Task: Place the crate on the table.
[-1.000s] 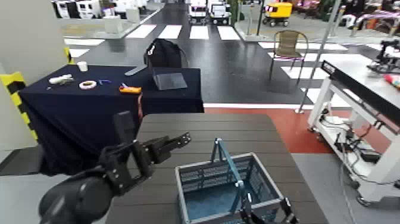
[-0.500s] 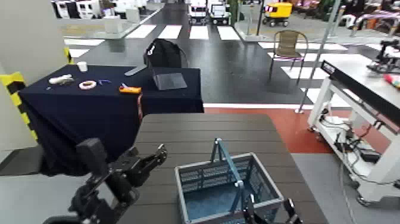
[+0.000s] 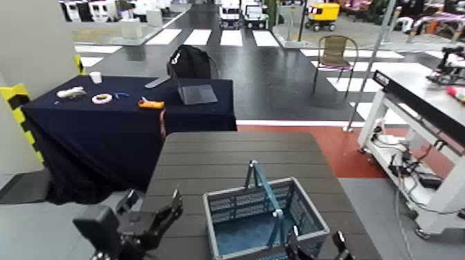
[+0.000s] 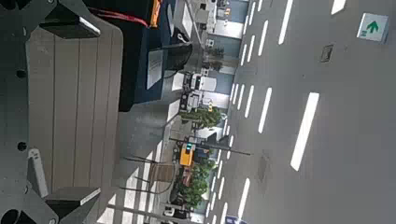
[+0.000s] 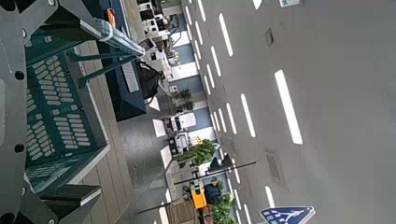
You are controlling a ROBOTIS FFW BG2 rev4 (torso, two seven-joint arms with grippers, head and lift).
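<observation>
Crate (image 3: 264,219) on table (image 3: 235,155) — right claw (image 3: 315,247) beside it.

Crate (image 3: 266,216): grey-blue lattice sides, blue inside bottom, thin teal hoop handle (image 3: 263,185). Table (image 3: 235,160) under it: dark brown, grooved plank stripes. Far left table (image 3: 90,131): navy cloth, w/ orange item (image 3: 151,104) & white tape roll (image 3: 102,98) on top. Right workbench (image 3: 408,117): white frame, grey top. Left gripper (image 3: 149,221) & right gripper (image 3: 315,247): black. Floor: red strip, grey near, white crossing stripes far. Far left wall edge: yellow/black hazard stripes (image 3: 17,104).
</observation>
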